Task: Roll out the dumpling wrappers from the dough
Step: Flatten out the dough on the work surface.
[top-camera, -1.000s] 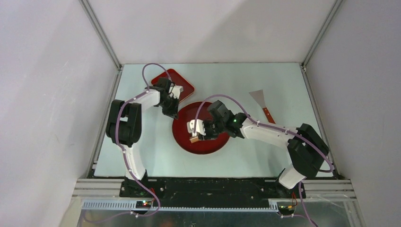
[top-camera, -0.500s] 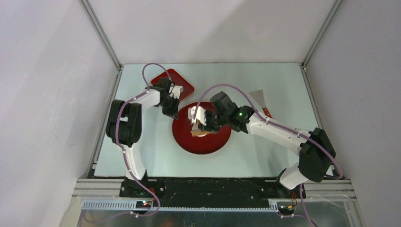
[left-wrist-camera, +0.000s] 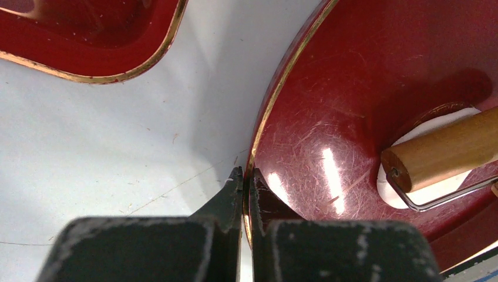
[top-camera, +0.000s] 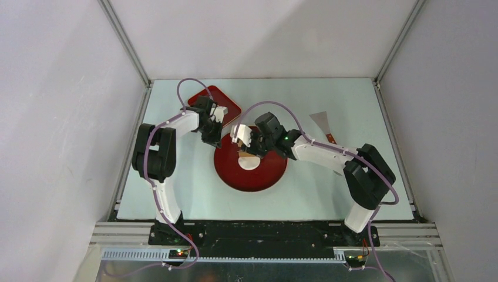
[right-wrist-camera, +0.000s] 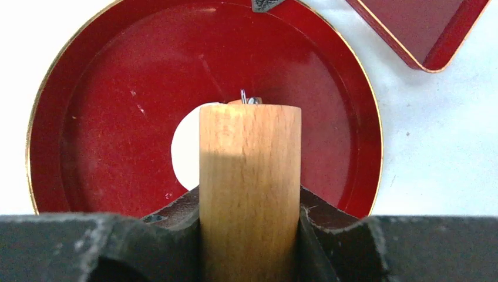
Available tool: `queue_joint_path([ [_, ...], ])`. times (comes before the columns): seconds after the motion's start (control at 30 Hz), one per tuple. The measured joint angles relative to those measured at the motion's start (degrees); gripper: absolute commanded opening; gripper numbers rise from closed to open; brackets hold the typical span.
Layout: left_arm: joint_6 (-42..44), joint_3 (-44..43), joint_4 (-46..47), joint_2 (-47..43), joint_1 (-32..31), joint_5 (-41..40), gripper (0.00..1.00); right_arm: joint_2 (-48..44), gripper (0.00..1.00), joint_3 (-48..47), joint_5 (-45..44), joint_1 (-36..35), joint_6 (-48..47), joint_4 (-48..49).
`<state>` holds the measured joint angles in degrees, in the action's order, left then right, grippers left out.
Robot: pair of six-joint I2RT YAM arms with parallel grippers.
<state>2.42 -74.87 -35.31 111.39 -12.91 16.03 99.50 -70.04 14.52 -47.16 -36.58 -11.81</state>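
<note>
One dumpling wrapper (top-camera: 250, 163), a flat round disc of white dough, lies in the middle of the round red plate (top-camera: 267, 179). My right gripper (top-camera: 253, 151) is shut on the wooden handle (right-wrist-camera: 249, 176) of a small roller (left-wrist-camera: 440, 154). The roller rests on the far part of the wrapper (right-wrist-camera: 185, 147) and hides much of it in the wrist views. My left gripper (left-wrist-camera: 246, 175) is shut on the plate's gold rim at its far-left side, one jaw inside the plate (left-wrist-camera: 352, 94) and one outside.
A square red tray (top-camera: 218, 98) sits at the back left, just beyond my left gripper (top-camera: 212, 140). A metal scraper with a red handle (top-camera: 324, 124) lies to the right of the plate. Grey walls with metal posts enclose the table.
My right arm has pushed the roller from the near-left part of the plate toward the far side, uncovering the white disc in the top view. The left arm has not moved.
</note>
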Motion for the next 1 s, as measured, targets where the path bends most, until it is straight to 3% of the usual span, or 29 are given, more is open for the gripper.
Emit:
queue_joint_path([
  [0.57, -0.94, -0.28, -0.37, 0.11, -0.22, -0.81, 0.0, -11.5, 0.0, 16.48, 1.99, -3.17, -1.6, 8.98],
  [1.0, -0.96, -0.35, -0.44, 0.15, -0.22, -0.85, 0.0, -12.13, 0.0, 17.75, 2.05, -4.07, -2.14, 9.84],
])
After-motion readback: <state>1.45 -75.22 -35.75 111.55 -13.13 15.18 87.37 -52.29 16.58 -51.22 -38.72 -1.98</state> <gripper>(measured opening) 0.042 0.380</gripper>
